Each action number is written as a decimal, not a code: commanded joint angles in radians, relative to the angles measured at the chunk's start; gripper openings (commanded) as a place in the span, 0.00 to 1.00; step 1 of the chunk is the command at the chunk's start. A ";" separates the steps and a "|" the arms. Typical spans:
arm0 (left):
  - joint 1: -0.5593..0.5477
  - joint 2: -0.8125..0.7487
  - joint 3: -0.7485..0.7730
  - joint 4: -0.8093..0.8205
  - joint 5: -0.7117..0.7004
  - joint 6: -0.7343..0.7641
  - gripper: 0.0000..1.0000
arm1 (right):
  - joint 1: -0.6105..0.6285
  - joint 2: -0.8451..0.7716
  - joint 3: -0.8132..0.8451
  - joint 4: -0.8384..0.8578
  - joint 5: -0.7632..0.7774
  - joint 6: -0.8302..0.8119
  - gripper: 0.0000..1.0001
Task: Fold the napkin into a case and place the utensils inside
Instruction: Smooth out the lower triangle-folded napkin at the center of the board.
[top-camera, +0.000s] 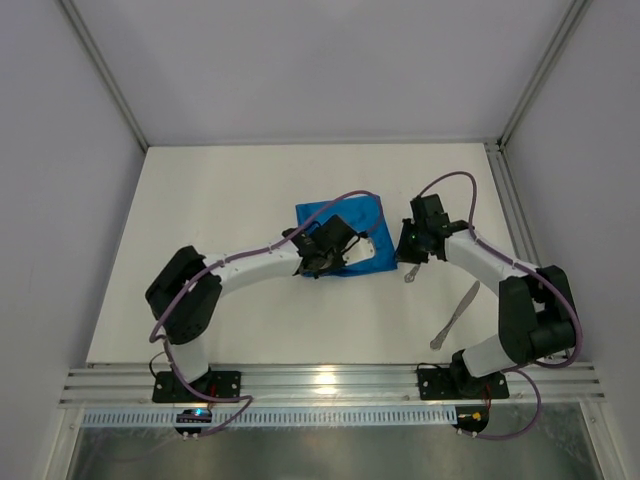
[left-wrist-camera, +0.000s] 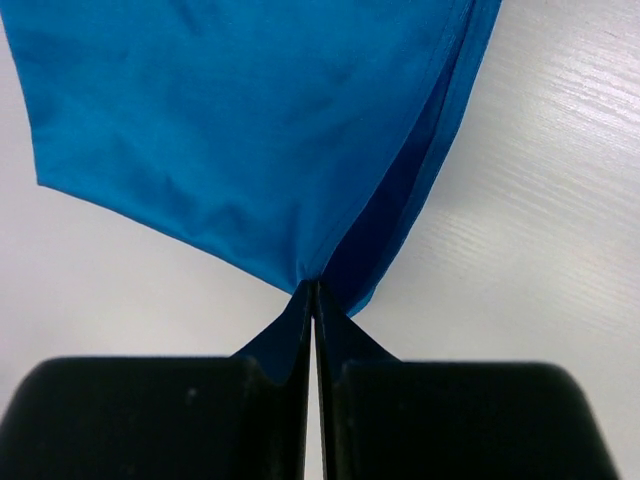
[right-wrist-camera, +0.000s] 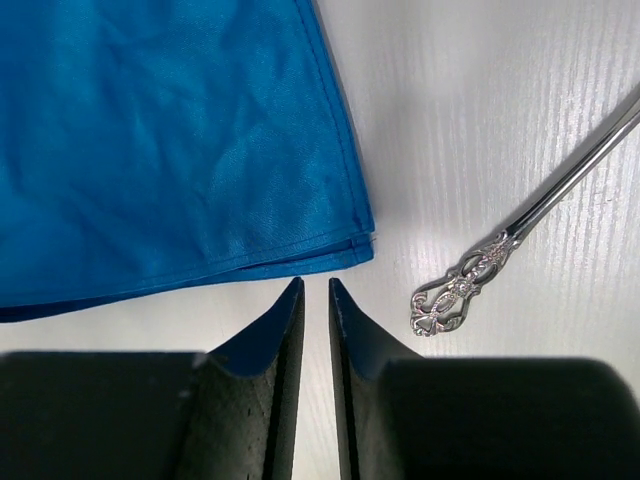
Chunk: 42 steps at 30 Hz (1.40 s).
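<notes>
Left claw (left-wrist-camera: 315, 290) first: clamped tight, jaws pressed together on a point of the napkin (left-wrist-camera: 230, 130), the bright blue cloth pinched right at the fingertips. From that pinch the cloth fans out toward the top of the wrist view. One smooth layer spreads to the upper left, and a darker fold runs up the right side, with pale desk (left-wrist-camera: 560, 200) showing on both flanks.

Over to the right claw (right-wrist-camera: 316, 290): jaws a narrow slit apart, bare desk showing between them, nothing held. Its tips sit just below the napkin's (right-wrist-camera: 150, 140) lower right corner, close but not touching it. To the right of the tips lies a utensil (right-wrist-camera: 520, 230), silver, its ornate pierced handle end nearest the claw and its slim stem running off to the upper right. Which piece of cutlery it is I cannot tell.

From above, the left claw (top-camera: 322, 262) is down on the napkin's (top-camera: 318, 212) lower edge at mid-frame, and the right claw (top-camera: 412, 250) is just right of the cloth. One silver piece (top-camera: 412, 271) lies just below the right claw. The other silver piece (top-camera: 455, 316) lies slanted at lower right, apart from the cloth, on the white desk (top-camera: 200, 220).
</notes>
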 joint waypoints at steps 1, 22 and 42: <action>0.017 -0.062 0.030 -0.027 -0.027 0.044 0.00 | -0.002 -0.023 -0.025 0.034 -0.025 0.010 0.19; 0.144 -0.082 -0.116 -0.002 0.053 0.070 0.02 | 0.006 0.050 0.015 0.092 -0.055 0.005 0.22; 0.515 -0.093 0.024 -0.189 0.542 -0.295 0.19 | 0.337 0.004 0.103 0.239 0.008 0.077 0.31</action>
